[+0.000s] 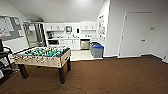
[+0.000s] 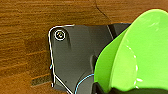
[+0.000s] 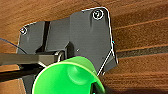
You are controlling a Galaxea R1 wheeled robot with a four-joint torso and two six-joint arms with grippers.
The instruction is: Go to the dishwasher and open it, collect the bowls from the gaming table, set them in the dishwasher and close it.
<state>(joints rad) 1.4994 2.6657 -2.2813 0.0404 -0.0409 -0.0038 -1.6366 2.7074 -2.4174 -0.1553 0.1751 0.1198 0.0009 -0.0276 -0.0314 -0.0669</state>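
A lime green bowl (image 2: 135,57) sits large at the left gripper, tilted on edge over the brown carpet (image 2: 25,22), and a second lime green bowl (image 3: 67,77) sits at the right gripper, its hollow facing the wrist camera. Whether either gripper's fingers are clamped on its bowl I cannot tell. The dishwasher (image 1: 85,44) is far across the room, a steel-fronted unit set under the counter among white cabinets (image 1: 71,43) in the kitchen nook, its door shut. Just beside it, toward the near side, stands a grey bin with a blue lid (image 1: 97,50) on the pale kitchen floor (image 1: 81,55). Nearer, on the left of the head view, stands the football table (image 1: 42,56) with its green field and rods, on dark legs on the carpet. A white door (image 1: 136,35) is in the right wall, and a notice board (image 1: 8,27) hangs on the left wall.
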